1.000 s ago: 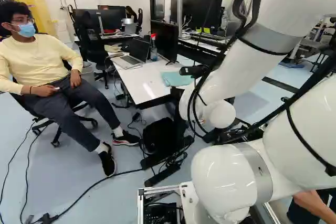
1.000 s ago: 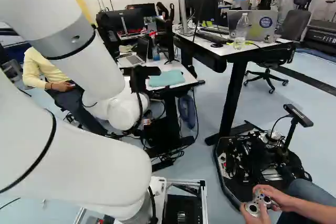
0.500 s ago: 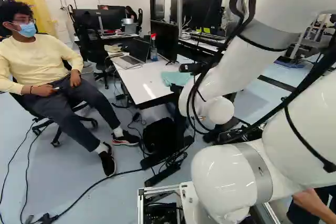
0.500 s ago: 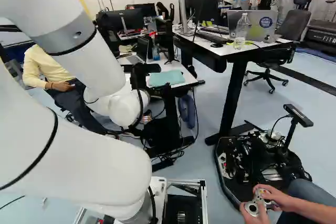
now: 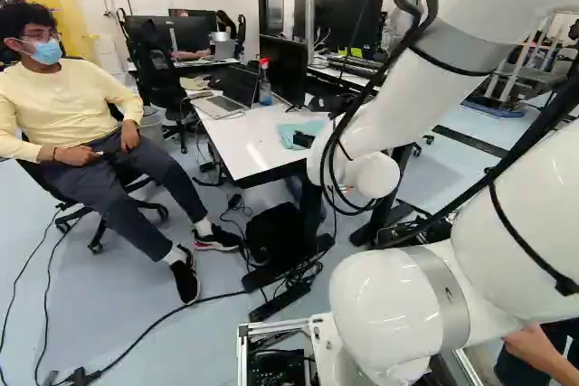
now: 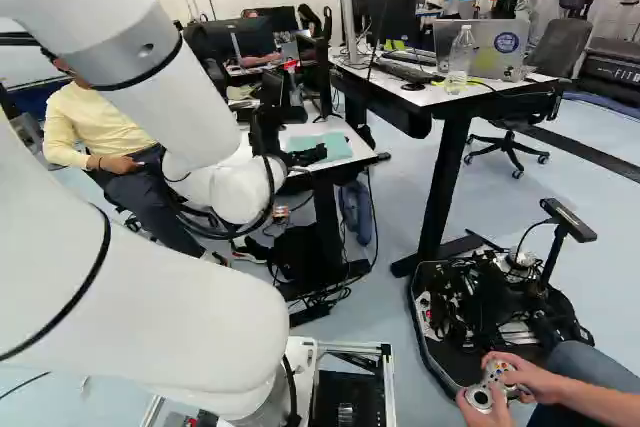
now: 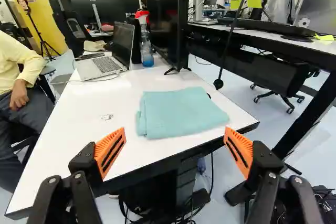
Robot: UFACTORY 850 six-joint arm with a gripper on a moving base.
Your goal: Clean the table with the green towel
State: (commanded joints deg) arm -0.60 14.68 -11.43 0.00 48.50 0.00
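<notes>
Closing in on the towel [image 7: 181, 109], grip yet to be made

The step in hand looks to be the approach: the tool [image 7: 175, 134] stands wide, its orange pads [image 7: 110, 153] well apart with nothing held between them. The towel lies folded on the white surface [image 7: 79, 129], close to the near edge and ahead of the tool, with the laptop [image 7: 107, 59] and spray bottle [image 7: 145, 43] beyond it.

The next move likely calls for easing forward and down until the near fold sits between the pads, then closing. Too low an entry could catch the surface's rim; too shallow a one might merely push the cloth away. Wiping would come only once the towel is firmly held.

The wrist view alone makes the pads' spacing plain, and it also picks out a small dark mark [image 7: 107, 117] on the white top, beside the towel. In the base views the tool is a small dark shape by the cloth. The left base view gives the black bag [image 5: 273, 232] under the surface more fully, while only the right base view includes a clear bottle [image 6: 461, 55] on the neighbouring desk [image 6: 440, 97].
</notes>
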